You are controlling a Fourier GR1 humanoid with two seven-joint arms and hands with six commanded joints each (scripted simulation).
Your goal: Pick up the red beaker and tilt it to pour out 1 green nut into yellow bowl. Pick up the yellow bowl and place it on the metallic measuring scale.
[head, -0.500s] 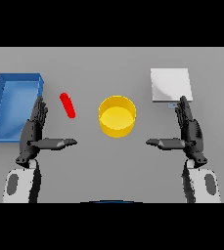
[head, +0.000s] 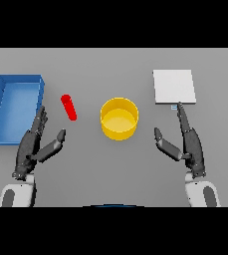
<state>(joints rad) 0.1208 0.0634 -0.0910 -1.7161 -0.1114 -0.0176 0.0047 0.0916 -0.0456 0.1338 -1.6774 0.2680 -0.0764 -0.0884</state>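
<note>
- The beaker [head: 68, 107] is standing upright on the table [head: 110, 64], between the tray [head: 6, 94] and the bowl [head: 119, 118].
- No hand is touching the beaker; it is sitting just beyond the left hand's fingertips.
- The bowl is sitting upright near the middle of the table, its inside showing only yellow; whether a nut is in it, I cannot tell.
- The scale [head: 173, 86] is lying flat at the upper right, well apart from the bowl, with nothing resting on its plate.
- The tray is standing at the far left, its inner floor showing bare blue.
- The left hand [head: 32, 147] is hovering at the lower left with fingers straight and thumb spread toward the right, holding nothing.
- Its fingertips are pointing up alongside the tray's right edge.
- The right hand [head: 189, 145] is hovering at the lower right, also fully open, thumb spread toward the left, holding nothing.
- Its longest finger is reaching up to just below the scale's near edge.
- The bowl is lying between the two hands, apart from both.
</note>
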